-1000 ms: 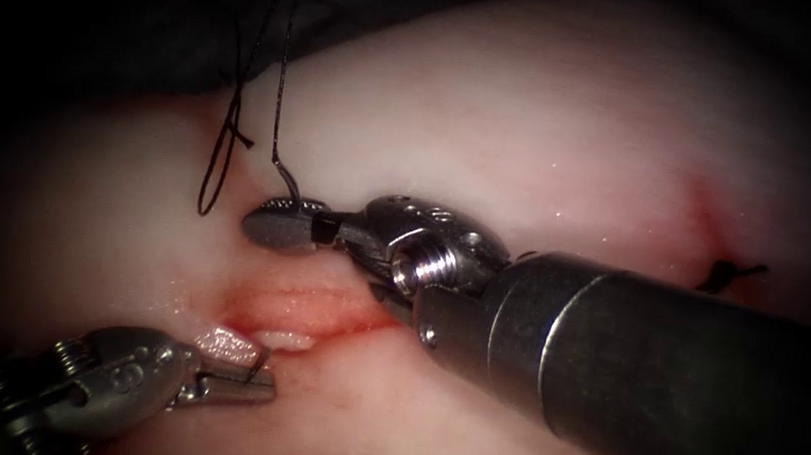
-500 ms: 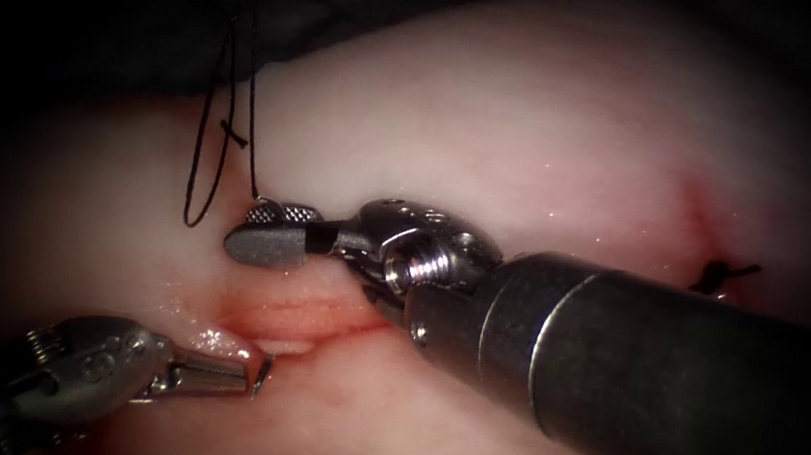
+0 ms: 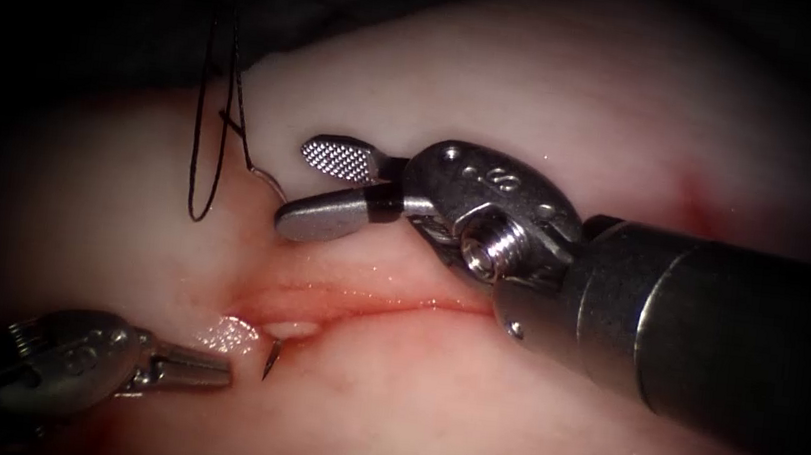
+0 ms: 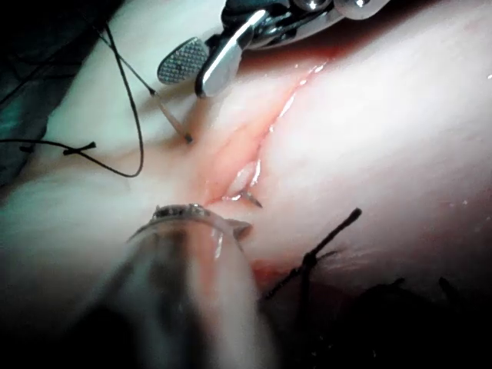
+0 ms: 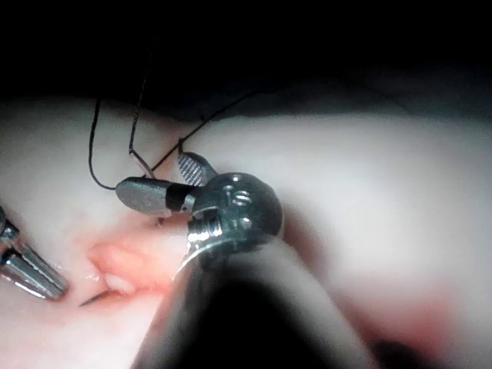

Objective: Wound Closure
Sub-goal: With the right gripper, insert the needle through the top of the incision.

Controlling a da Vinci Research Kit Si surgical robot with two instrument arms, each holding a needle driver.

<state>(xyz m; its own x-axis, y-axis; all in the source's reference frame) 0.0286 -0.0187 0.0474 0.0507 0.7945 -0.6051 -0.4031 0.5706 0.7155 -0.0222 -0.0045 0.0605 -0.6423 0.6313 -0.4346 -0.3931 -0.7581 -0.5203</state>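
Right tool (image 3: pixel 324 189) open above the cut (image 3: pixel 367 304), holding nothing; left tool (image 3: pixel 209 370) closed and empty beside the needle (image 3: pixel 271 356), tip poking from the tissue (image 3: pixel 539 101) below the cut; thread (image 3: pixel 211 117) looped upper left

letters like "IS" on the right tool's metal joint
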